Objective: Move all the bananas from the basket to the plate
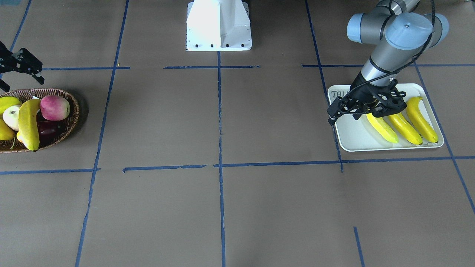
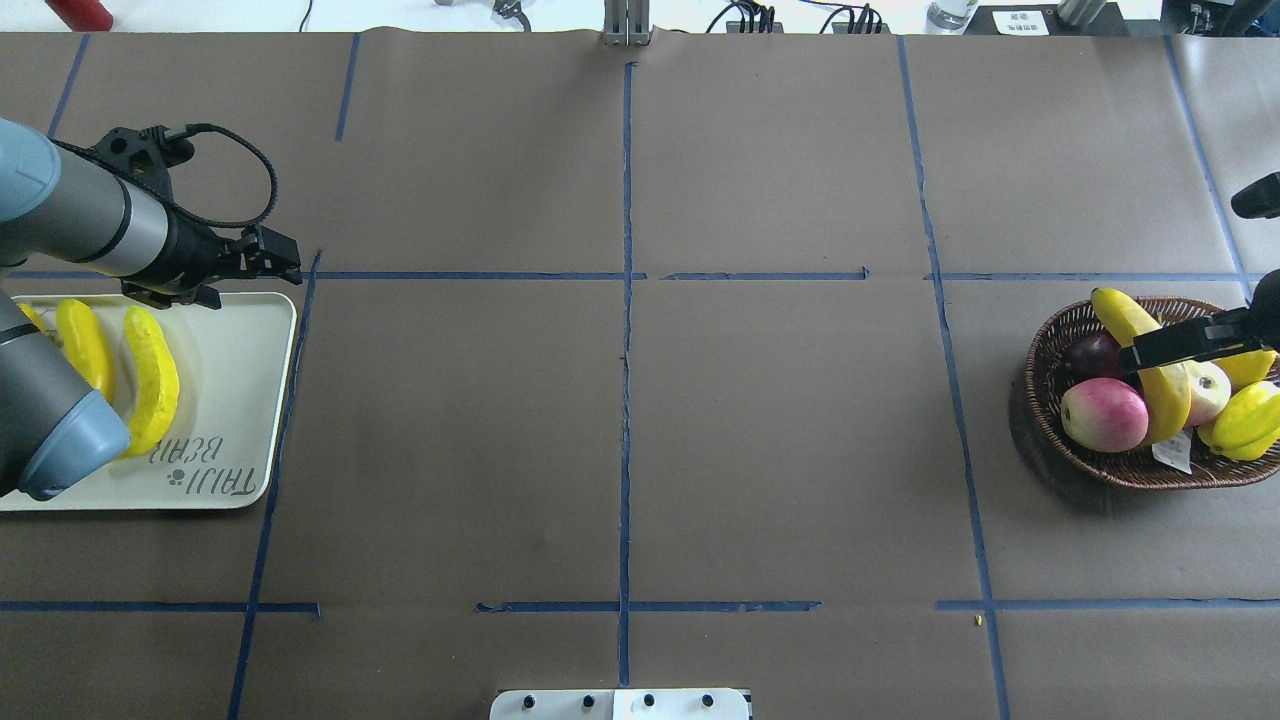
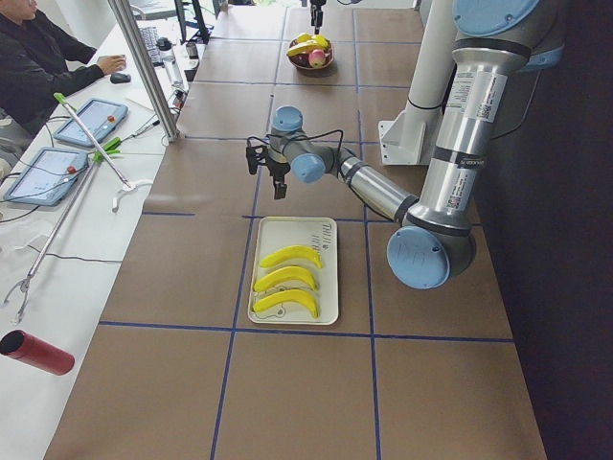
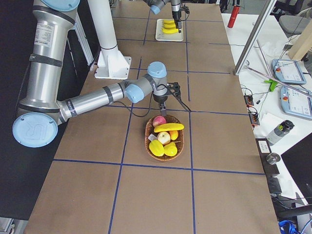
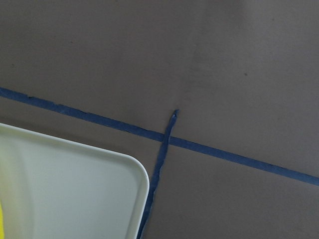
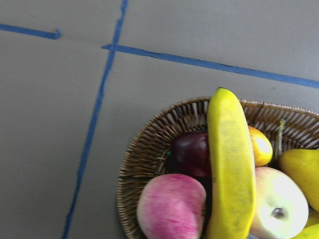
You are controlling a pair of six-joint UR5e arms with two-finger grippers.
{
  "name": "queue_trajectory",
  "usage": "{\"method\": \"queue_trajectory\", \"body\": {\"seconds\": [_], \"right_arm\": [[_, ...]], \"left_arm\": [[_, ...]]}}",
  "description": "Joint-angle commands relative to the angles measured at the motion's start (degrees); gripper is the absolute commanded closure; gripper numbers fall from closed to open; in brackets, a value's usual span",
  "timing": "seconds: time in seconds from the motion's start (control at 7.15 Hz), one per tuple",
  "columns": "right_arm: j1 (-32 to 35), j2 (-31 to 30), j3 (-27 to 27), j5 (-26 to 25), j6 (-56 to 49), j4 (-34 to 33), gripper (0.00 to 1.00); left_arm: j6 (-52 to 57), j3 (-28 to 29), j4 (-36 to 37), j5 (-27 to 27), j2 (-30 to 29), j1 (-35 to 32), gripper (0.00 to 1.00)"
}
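Three bananas (image 1: 404,128) lie side by side on the white plate (image 1: 352,137), also in the overhead view (image 2: 150,380). My left gripper (image 1: 332,115) hovers over the plate's corner, beside the bananas; it looks open and is empty. One banana (image 1: 29,124) lies across the fruit in the wicker basket (image 1: 70,122) and shows in the right wrist view (image 6: 232,164). My right gripper (image 1: 23,84) is open and empty just above the basket's robot-side rim. One of its fingers (image 2: 1180,340) crosses over the banana (image 2: 1150,400) in the overhead view.
The basket also holds a pink-red apple (image 1: 55,107), a dark fruit (image 6: 192,152), a pale apple (image 2: 1205,390) and yellow-green fruits (image 2: 1245,420). The white robot base (image 1: 219,26) stands at the table's middle edge. Blue tape lines (image 5: 164,139) cross the brown table.
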Motion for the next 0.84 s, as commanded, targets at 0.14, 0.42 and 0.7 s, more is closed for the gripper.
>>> {"method": "queue_trajectory", "body": {"seconds": [0.14, 0.42, 0.7], "right_arm": [[-0.1, -2.1, -11.9, -3.1, 3.3, 15.8, 0.0], [-2.9, 0.6, -12.5, -2.8, 8.4, 15.8, 0.0], [-3.9, 1.3, -13.4, -1.9, 9.2, 15.7, 0.0]], "left_arm": [[-1.7, -0.8, 0.0, 0.4, -0.5, 1.5, 0.01], [-1.7, -0.8, 0.0, 0.4, -0.4, 1.5, 0.01], [-1.8, -0.7, 0.0, 0.4, -0.4, 1.5, 0.01]]}}
